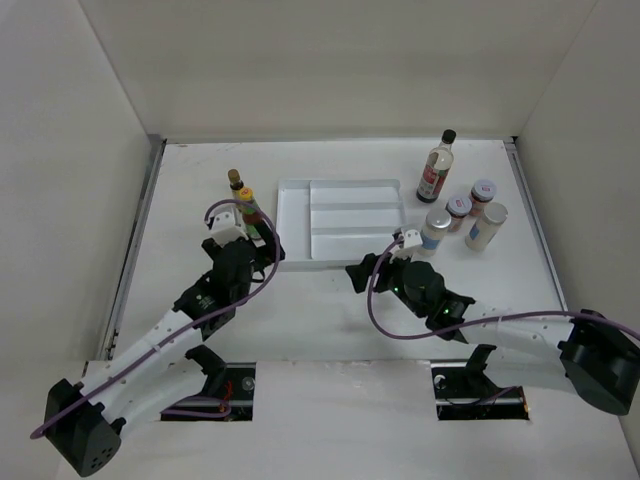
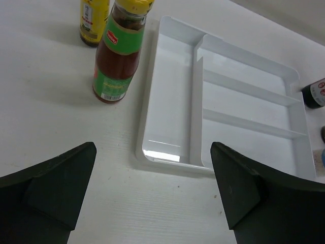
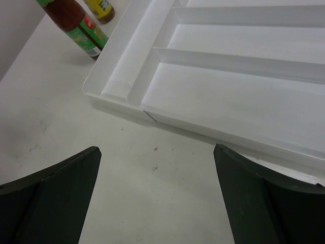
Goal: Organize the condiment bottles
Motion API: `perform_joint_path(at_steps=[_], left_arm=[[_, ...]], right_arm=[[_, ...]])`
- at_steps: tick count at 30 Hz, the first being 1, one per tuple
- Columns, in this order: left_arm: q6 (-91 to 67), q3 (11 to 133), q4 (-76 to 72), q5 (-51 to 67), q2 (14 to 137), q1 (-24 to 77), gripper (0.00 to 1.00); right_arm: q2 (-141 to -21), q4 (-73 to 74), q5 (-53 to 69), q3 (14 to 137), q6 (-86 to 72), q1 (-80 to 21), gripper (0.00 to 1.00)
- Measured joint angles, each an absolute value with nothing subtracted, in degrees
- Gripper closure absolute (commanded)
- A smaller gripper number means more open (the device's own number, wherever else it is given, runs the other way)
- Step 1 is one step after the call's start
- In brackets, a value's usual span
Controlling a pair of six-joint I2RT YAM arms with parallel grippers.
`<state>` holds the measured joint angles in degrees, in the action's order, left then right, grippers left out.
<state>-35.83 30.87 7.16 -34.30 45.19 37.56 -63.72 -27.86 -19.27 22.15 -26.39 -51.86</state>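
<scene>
Sauce bottle [image 2: 118, 56] waits just ahead-left of the spread left hand [image 2: 152, 152], which must advance and pinch it; right hand [image 3: 156, 150] likewise spread.

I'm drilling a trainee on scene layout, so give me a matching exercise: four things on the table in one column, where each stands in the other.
Things:
1. tall clear bottle with black cap
2. red sauce bottle with yellow cap
3. flat white divided plastic tray
4. tiny brown bottle with yellow label

Places:
A. centre, between the left and right bottles
B. just left of the tray
C. right of the tray, farthest back
D. left side, behind the sauce bottle

Pairs: 1-C, 2-B, 3-A, 4-D.
</scene>
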Motion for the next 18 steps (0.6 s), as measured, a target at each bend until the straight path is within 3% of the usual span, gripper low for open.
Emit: perform_joint_path(at_steps=[5,6,7,9,10,12,15,17,18], left_arm=[[-35.73,30.83,4.47,-35.05,45.54,37.36,0.0],[-35.4,30.83,2.92,-35.33,45.87,37.39,0.0],[-34.98,30.83,1.39,-35.57,46.33,37.41,0.0],[-34.0,30.85,-1.21,-36.4,47.77,37.58,0.0],[-33.36,30.92,-1.96,-36.97,48.58,37.76,0.0],[-31.92,31.29,-2.7,-38.22,49.84,38.33,0.0],[-28.67,32.93,-4.01,-40.56,50.89,39.09,0.03],[-26.48,34.24,-6.0,-41.47,51.18,39.16,0.33],[-25.15,34.89,-7.31,-41.82,51.35,39.16,0.47]], right_arm=[[-64.36,-27.81,-18.55,22.33,-26.39,-51.86,0.0],[-64.36,-27.83,-18.44,22.46,-26.39,-51.86,0.04],[-64.34,-27.9,-18.39,22.5,-26.35,-51.86,0.13],[-64.03,-27.79,-18.26,22.52,-25.96,-51.86,0.5],[-63.61,-27.68,-18.15,22.52,-25.91,-51.86,0.63],[-62.28,-27.68,-18.06,22.52,-25.78,-51.9,0.79],[-60.73,-27.79,-18.02,22.55,-25.93,-51.9,0.8],[-60.66,-27.46,-18.04,22.59,-25.93,-51.9,0.7],[-60.73,-27.31,-18.09,22.59,-25.89,-51.9,0.6]])
